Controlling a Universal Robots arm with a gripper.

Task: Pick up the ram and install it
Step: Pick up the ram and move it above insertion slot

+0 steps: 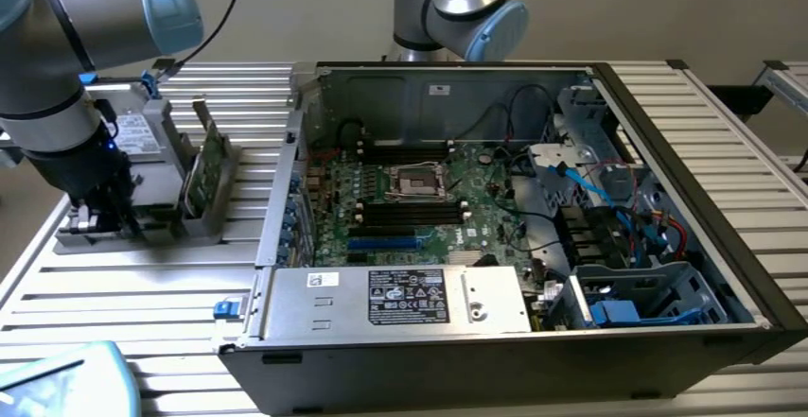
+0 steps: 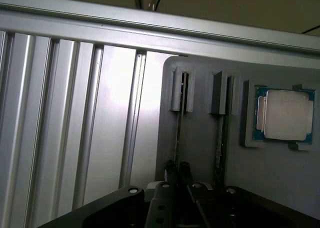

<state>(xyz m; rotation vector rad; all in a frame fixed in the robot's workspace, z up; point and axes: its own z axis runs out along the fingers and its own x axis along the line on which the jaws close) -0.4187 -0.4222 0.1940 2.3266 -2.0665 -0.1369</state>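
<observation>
Grey plastic holder (image 1: 76, 239) (image 2: 200, 138): on the slatted surface (image 1: 139, 285), left of the open case (image 1: 378, 379). It has two narrow slots and one square recess, cut so that each part sits in a known place.

Ram (image 2: 178, 123): thin stick, seen edge-on in the wrist view. It stands on its long edge in one holder slot, judged to be so that its upper edge is free to be gripped. It is not yet lifted out.

Second stick (image 2: 220, 133): in the neighbouring slot, also on edge, apart from the claw.

Green circuit card: in the exterior view it stands upright in the holder, just right of the claw.

CPU (image 2: 285, 114): lies flat in the recess beside the slots, untouched.

Claw (image 1: 101, 218) (image 2: 177, 169): lowered onto the holder at its left side. The jaws are drawn in narrow, one tip on either side of the ram's edge, and appear clamped on it. The narrow setting suits so thin a board.

Motherboard (image 1: 417, 199): lies flat in the case, well right of the holder. Its long black slots (image 1: 407, 214) face up for the stick to go in.
</observation>
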